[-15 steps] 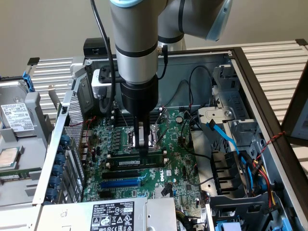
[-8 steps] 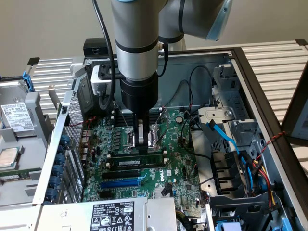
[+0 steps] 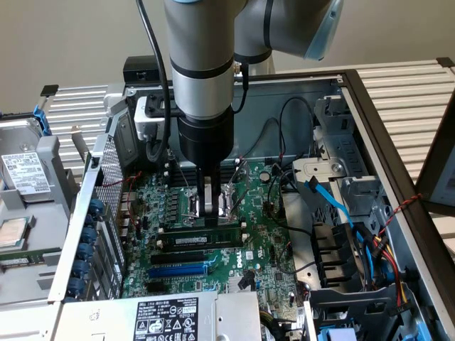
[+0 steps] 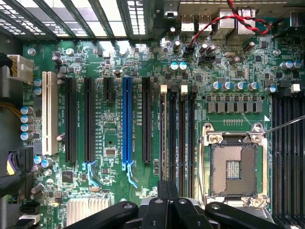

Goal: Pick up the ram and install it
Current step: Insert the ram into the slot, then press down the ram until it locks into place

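The ram (image 3: 200, 238) is a narrow green stick with a white label. It stands lengthwise in a black memory slot on the motherboard (image 3: 266, 266), in the middle of the open computer case. My gripper (image 3: 213, 210) hangs straight over the ram's middle, its fingertips just above the top edge, and I cannot tell whether they touch it. The fingers are shut with nothing between them. In the wrist view the gripper (image 4: 167, 187) points along the black memory slots (image 4: 178, 138), where I cannot tell the ram from the slots.
A blue expansion slot (image 3: 178, 271) (image 4: 127, 119) and black slots lie beside the memory slots. The bare CPU socket (image 4: 233, 164) sits on the other side. Blue and black cables (image 3: 330, 202) hang by the drive cage at the exterior view's right. A labelled power supply (image 3: 167, 316) is in front.
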Controlling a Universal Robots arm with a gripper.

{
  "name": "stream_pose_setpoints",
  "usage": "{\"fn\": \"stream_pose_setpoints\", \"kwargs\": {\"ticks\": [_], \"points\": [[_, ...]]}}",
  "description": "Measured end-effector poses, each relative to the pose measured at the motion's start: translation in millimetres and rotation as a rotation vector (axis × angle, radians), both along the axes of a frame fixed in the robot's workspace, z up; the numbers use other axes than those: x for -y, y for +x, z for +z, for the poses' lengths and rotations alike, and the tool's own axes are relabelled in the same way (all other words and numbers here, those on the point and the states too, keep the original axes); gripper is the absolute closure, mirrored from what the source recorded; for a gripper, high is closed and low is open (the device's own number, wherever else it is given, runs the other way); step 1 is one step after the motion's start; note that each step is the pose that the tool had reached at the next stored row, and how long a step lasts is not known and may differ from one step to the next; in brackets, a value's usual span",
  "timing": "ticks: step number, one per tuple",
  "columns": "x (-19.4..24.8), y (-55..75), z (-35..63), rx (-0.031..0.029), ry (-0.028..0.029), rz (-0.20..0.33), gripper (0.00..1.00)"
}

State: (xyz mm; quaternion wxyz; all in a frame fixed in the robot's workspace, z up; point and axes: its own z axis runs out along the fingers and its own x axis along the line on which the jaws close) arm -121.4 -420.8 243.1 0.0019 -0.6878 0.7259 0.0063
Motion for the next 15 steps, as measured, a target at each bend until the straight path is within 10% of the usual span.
{"fn": "stream_pose_setpoints", "kwargs": {"ticks": [15], "points": [[0.0,0.0,-2.2,-0.0006,-0.0001,0.0,0.9]]}}
